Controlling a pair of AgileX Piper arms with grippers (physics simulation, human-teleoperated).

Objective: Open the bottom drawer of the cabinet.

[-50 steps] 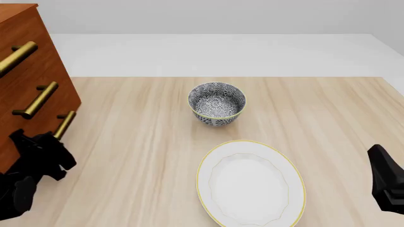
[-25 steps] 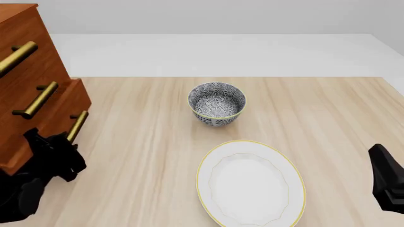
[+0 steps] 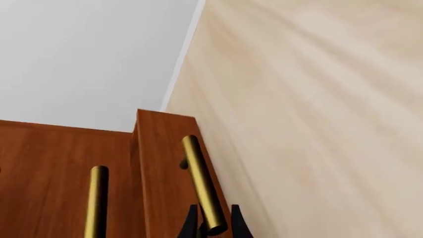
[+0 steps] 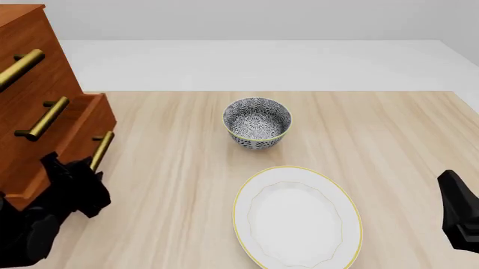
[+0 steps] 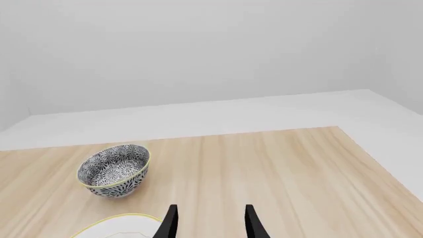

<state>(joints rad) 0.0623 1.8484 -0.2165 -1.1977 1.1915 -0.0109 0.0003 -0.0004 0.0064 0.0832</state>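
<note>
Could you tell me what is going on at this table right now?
The left gripper is shut on the brass handle of the bottom drawer, which stands partly out from the cabinet; the two drawers above sit flush. The right gripper hangs open and idle at the table's right side. A patterned bowl and a yellow-rimmed white plate lie untouched.

The cabinet (image 4: 30, 84), reddish-brown wood with three brass bar handles, is set at the surface's far left. The bottom drawer (image 4: 71, 140) is seen partly pulled out, its front projecting beyond the two above.
</note>
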